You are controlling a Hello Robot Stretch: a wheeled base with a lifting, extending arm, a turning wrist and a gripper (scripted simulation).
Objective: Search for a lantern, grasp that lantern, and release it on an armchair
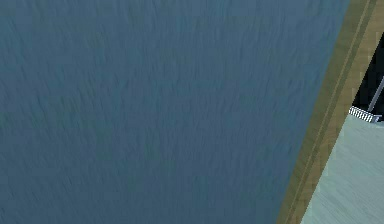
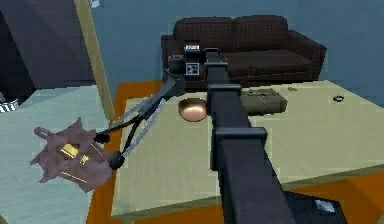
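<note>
**Carry leg: back off the wall, then find the armchair**

Load: a brown spiky lump with yellow bits, presumably the lantern. It hangs at the finger end of the hand, over pale floor just past the counter's near corner. It looks clear of both, so I read it as held. Can't tell how wide the fingers stand.

The arm reaches out across the counter. Its line passes just beside a copper bowl.

Forward view: blue wall very near, with wood trim on the right. No room to drive ahead.

How I'd do it:
- Pull the arm in before turning. The load sits near the counter corner and not far from the pale door frame, so a swing with the arm out risks a knock.
- Keep lift height so the lump stays above counter level.
- Rotate the base slowly off the wall and scan.
- The dark sofa beyond the counter looks multi-seat, not an armchair. Don't drop there; keep searching.
- Release only with the load over a seat cushion, and low.
</note>
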